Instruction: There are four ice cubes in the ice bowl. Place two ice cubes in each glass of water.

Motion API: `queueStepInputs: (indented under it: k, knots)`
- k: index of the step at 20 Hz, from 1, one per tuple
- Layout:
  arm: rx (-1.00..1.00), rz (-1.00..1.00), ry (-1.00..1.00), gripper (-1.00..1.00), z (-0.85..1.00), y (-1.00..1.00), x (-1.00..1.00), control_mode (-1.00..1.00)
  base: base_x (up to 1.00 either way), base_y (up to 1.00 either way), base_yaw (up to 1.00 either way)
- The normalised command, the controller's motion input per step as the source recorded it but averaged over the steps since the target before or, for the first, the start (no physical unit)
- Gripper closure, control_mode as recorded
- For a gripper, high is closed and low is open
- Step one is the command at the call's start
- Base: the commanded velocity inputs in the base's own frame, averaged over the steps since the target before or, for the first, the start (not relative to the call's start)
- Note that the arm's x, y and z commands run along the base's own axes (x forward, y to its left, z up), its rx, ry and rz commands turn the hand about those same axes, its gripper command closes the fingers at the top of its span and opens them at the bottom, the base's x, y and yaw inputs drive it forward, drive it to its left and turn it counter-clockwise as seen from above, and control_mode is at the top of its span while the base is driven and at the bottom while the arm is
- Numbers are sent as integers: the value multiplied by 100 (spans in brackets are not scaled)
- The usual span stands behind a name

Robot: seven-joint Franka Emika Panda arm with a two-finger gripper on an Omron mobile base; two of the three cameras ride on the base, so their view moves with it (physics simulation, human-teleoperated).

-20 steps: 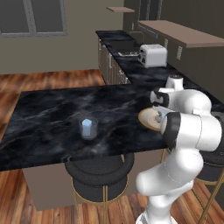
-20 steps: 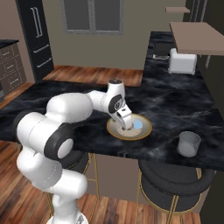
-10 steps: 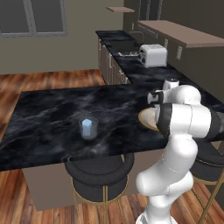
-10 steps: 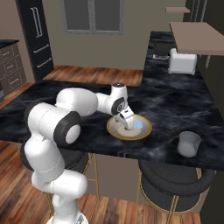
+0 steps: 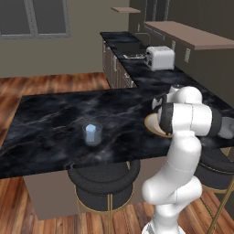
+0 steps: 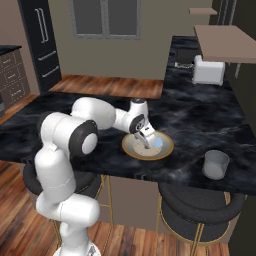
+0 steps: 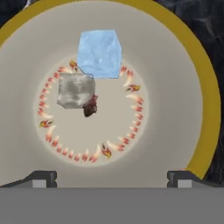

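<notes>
Ice cubes: 2 lying in the ice bowl (image 7: 199,83) — 1 pale-blue (image 7: 99,53), 1 grey (image 7: 75,90)
Glasses: 2 standing — left glass (image 5: 92,134), right glass (image 6: 216,164)
Gripper (image 7: 111,178): hovering over bowl, fingers spread wide, holding nothing

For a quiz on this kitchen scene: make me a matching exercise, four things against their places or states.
Things:
1. ice bowl
2. left glass
3. toaster
4. gripper

Places or states:
A. open, just above the bowl
B. on the back counter
C. on the island, holds pale-blue ice
D. under the gripper, one pale-blue ice cube inside

Pairs: 1-D, 2-C, 3-B, 4-A
</notes>
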Motion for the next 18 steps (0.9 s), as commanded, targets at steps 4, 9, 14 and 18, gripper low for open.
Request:
queueStepInputs:
  k: [4,9,14,18]
  knots:
    - [1,0,-6,-100,-14,-8,25,-100,0,0,0]
    - [0,0,-5,-100,-15,0,35,-100,0,0,0]
    - [0,0,0,-100,-30,-2,29,-100,0,0,0]
    - [0,0,0,-100,-20,-13,28,-100,0,0,0]
